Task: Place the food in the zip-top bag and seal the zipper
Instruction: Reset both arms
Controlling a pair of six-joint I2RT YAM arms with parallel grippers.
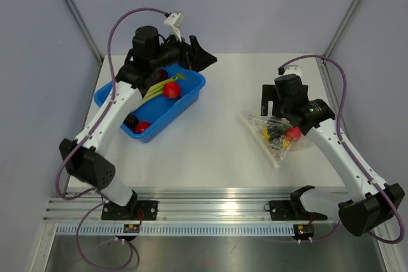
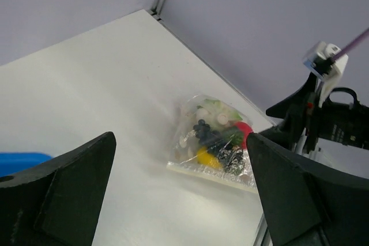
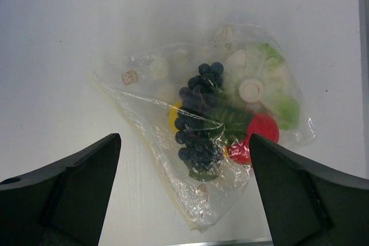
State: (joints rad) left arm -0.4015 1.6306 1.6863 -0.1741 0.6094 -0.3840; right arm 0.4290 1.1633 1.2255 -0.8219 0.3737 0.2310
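The dotted zip-top bag (image 1: 278, 135) lies flat on the right of the table. Inside it are dark purple grapes (image 3: 199, 122), a white-green cauliflower (image 3: 253, 82), a red tomato (image 3: 259, 133) and a yellow piece (image 3: 174, 116). The zipper (image 3: 151, 162) runs along the bag's left edge; I cannot tell if it is sealed. My right gripper (image 1: 273, 109) hovers over the bag, open and empty (image 3: 184, 200). My left gripper (image 1: 199, 55) is open and empty above the far corner of the blue tub, facing the distant bag (image 2: 216, 142).
The blue tub (image 1: 191, 97) at the left holds a red tomato (image 1: 171, 90), a green-white leek (image 1: 155, 88), a dark piece (image 1: 131, 121) and another red piece (image 1: 141, 127). The right arm (image 2: 340, 122) shows in the left wrist view. The table's right edge is close to the bag.
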